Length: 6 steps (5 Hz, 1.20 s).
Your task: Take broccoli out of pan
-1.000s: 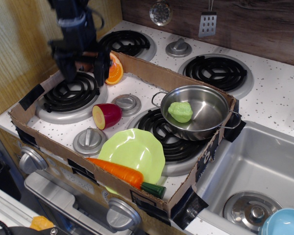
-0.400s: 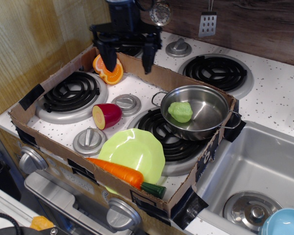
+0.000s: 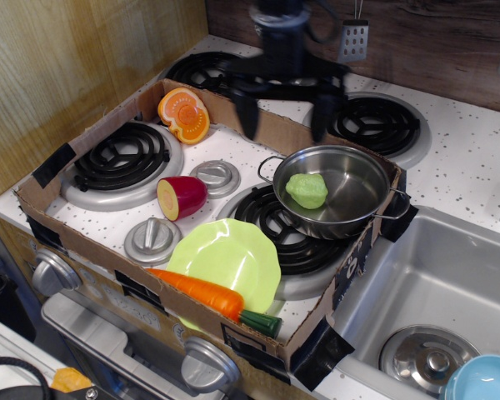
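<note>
My claw (image 3: 285, 112), fingers spread wide and empty, has swept across from the stove's far-left burner within the last second and now hangs, motion-blurred, at the pan's (image 3: 362, 204) eleven o'clock. The broccoli (image 3: 307, 191) lies unmoved in the pan's nine-o'clock half. Judged: approach nearly complete, descent next.

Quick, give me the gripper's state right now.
Gripper: open, fingers spread wide, holding nothing; it hangs above and behind the pan, and the broccoli sits inside the pan.
</note>
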### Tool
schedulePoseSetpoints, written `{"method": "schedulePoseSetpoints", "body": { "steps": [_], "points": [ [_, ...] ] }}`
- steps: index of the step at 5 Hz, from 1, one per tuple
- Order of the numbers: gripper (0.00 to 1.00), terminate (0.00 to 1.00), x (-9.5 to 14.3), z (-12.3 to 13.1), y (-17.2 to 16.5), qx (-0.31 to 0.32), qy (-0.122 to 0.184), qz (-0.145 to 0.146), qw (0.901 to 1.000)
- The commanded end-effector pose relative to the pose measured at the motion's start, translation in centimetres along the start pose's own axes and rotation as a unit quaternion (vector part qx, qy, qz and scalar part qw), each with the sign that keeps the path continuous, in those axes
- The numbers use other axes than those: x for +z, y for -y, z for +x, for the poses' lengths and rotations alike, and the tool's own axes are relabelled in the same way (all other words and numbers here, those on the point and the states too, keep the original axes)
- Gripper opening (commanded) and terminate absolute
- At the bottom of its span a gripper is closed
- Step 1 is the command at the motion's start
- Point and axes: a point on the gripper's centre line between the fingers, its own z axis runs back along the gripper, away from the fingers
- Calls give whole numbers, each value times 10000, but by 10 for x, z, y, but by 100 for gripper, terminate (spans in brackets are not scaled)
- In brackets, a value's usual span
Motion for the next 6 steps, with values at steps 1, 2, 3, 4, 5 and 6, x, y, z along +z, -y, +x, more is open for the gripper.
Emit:
{"method": "schedulePoseSetpoints", "body": {
  "steps": [1,2,3,4,5,6],
  "points": [
    [100,0,4,2,28,-170,304,262,9990],
    [100,0,-6,-2,30,-93,231,75,9997],
    [100,0,-12,-5,27,-44,253,32,9997],
    [100,0,-17,-6,26,7,222,-65,9997],
    [100,0,-23,-7,24,82,206,-123,9997],
    [100,0,-27,-8,26,153,226,-191,9994]
  ]
}}
